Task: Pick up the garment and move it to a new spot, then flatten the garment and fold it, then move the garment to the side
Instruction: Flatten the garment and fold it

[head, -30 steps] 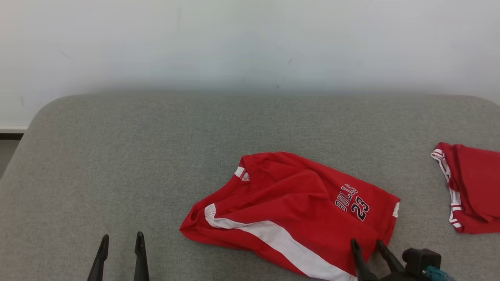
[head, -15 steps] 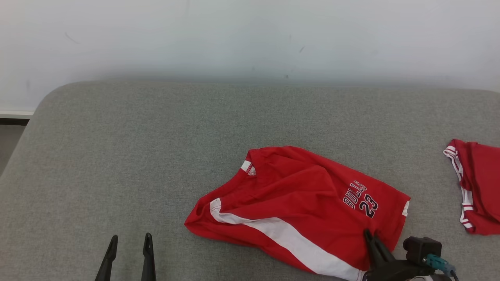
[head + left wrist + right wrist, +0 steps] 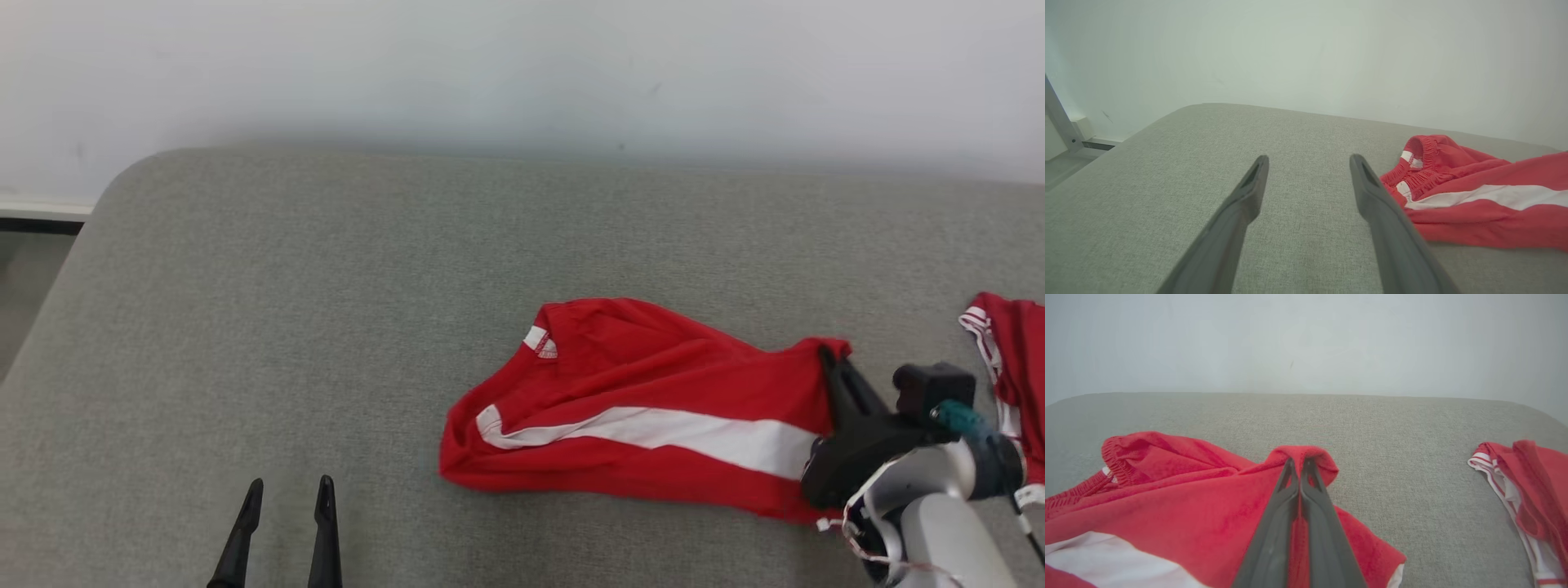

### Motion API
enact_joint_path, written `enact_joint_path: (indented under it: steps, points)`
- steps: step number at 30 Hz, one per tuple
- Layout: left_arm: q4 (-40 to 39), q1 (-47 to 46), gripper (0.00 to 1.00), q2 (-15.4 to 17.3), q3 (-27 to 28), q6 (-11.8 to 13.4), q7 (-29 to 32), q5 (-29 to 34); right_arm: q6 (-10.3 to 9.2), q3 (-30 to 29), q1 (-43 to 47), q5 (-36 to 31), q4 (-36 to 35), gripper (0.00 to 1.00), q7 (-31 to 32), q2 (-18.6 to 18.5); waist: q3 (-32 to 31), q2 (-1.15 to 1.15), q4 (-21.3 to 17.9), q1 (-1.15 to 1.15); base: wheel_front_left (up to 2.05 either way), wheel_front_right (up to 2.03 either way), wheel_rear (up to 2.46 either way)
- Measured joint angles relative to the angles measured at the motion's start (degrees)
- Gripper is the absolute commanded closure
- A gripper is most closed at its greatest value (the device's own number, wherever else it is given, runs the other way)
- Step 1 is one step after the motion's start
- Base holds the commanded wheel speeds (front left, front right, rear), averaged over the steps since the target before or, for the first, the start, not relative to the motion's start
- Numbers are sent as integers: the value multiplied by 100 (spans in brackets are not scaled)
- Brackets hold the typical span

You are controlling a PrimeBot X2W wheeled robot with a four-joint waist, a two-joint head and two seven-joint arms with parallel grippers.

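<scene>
The garment (image 3: 637, 408) is a pair of red shorts with a white side stripe, lying crumpled on the grey cushion; it shows again in the left wrist view (image 3: 1474, 196) and the right wrist view (image 3: 1167, 510). My right gripper (image 3: 831, 356) is shut on the garment's right edge, which it holds raised off the cushion; the pinched fold (image 3: 1300, 455) drapes over its fingertips. My left gripper (image 3: 290, 492) stands open at the lower left, well apart from the garment, with nothing between its fingers (image 3: 1367, 179).
A second red garment with white trim (image 3: 1008, 367) lies at the cushion's right edge, also seen in the right wrist view (image 3: 1527, 490). The grey cushion (image 3: 326, 327) stretches wide to the left. A pale wall (image 3: 522, 65) stands behind it.
My right gripper shut on the garment's lower right corner and lifted it up and away, turning that edge over and hiding the printed lettering. The head camera shifted. The left gripper stayed open.
</scene>
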Motion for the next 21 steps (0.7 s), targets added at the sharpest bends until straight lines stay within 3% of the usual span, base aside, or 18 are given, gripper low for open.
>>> enact_joint_path:
  steps: [8,10,16,21]
  points:
    - [36,-47,0,1,-49,47,0,-43,0,-296,-392,-280,269,100,-60,-149,83,0,265,0,0,0,0]
    - [38,-47,0,1,-51,48,0,-81,0,-310,-417,-299,410,0,42,-141,110,0,318,0,0,0,0]
    - [54,-46,0,1,-30,92,0,-86,0,-417,-355,-253,604,0,226,-29,113,0,329,0,0,0,0]
    - [66,-9,0,0,10,149,0,-86,0,-713,112,-252,281,0,311,160,20,0,232,0,0,0,0]
